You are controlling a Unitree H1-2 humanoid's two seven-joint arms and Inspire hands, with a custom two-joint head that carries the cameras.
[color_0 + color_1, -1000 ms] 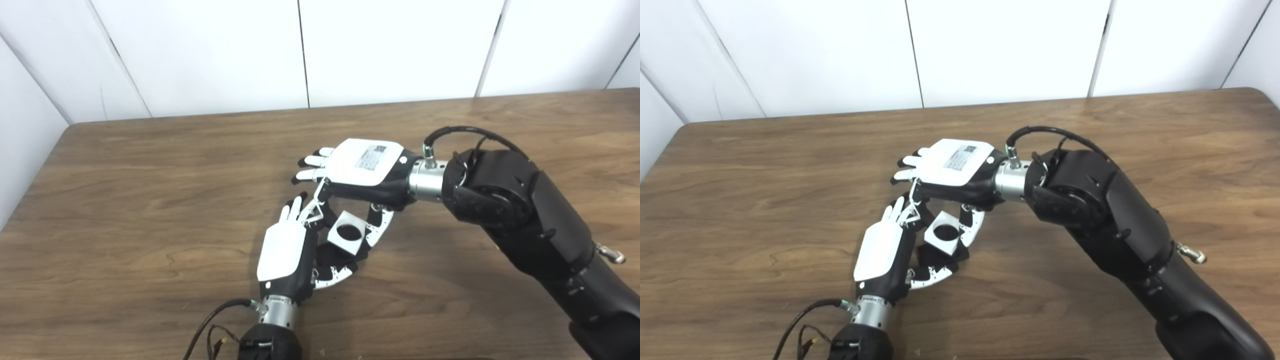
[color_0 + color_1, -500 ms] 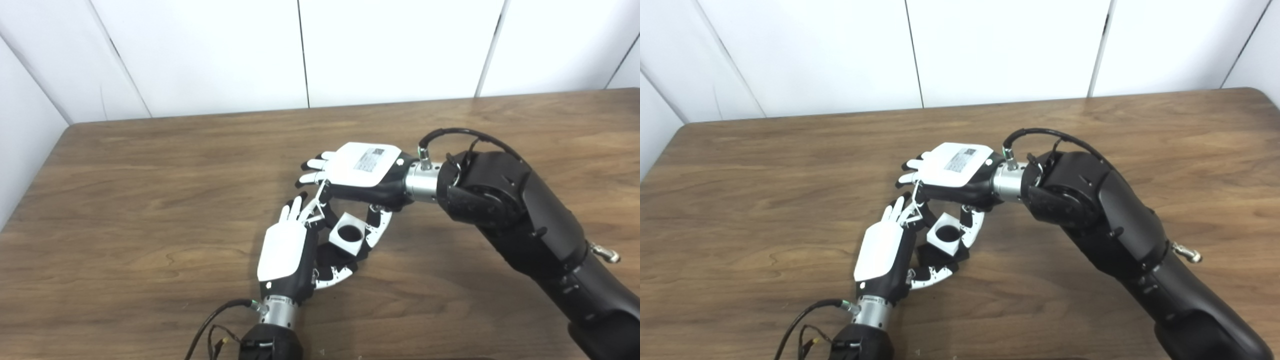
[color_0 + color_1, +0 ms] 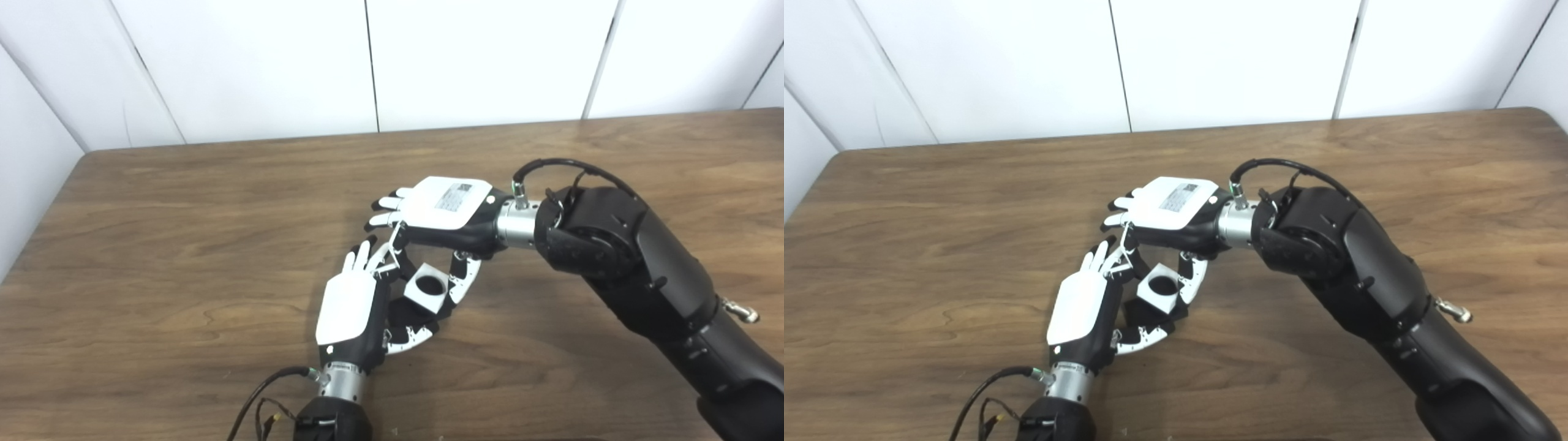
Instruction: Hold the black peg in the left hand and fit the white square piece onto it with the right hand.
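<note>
a: why do the two hands meet so close above the surface (image 3: 184,245)?

b: likely to line things up. the left hand (image 3: 352,309) has its fingers curled on the black peg (image 3: 407,313), mostly hidden, while the right hand (image 3: 444,211) pinches the white square piece (image 3: 427,288) from above, fingers clamped on its sides.

a: how does the piece look?

b: a tilted white block with a round dark hole, right over the peg.

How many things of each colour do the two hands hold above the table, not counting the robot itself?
White: 1, the white square piece, with a round hole, between the right hand and the left hand.
Black: 1, the black peg, mostly hidden in the left hand.
Total: 2
</note>
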